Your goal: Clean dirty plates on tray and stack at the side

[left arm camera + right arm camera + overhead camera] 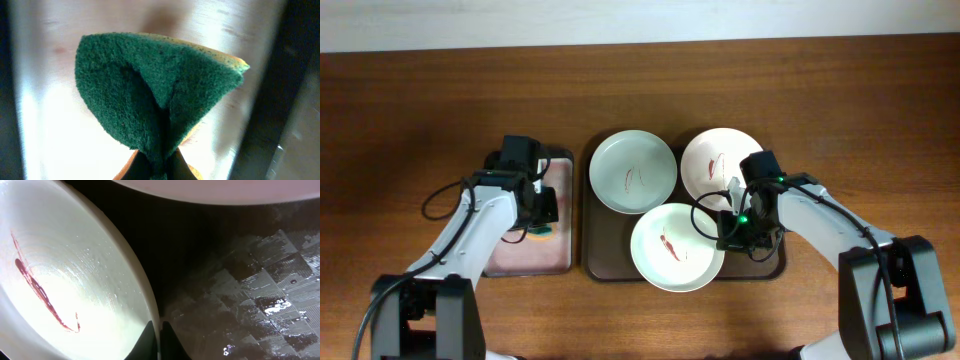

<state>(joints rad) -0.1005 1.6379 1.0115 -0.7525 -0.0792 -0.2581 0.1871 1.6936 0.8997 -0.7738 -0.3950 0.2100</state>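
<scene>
Right gripper (158, 339) pinching the white plate (672, 250); left gripper (159, 169) clamped on the sponge (150, 95).
All three red-smeared plates lie on the tray (589, 235): green plate (632, 172) back left, pink plate (715, 160) back right, white in front. Right jaws straddle the white plate's right rim. Sponge is folded green-side out and held over the small tray (525, 258), left of the main tray.

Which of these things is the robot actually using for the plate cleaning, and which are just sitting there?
In the job: green plate, pink plate, white plate, dark brown tray, green sponge.
Just there: small pinkish tray, wooden table.
</scene>
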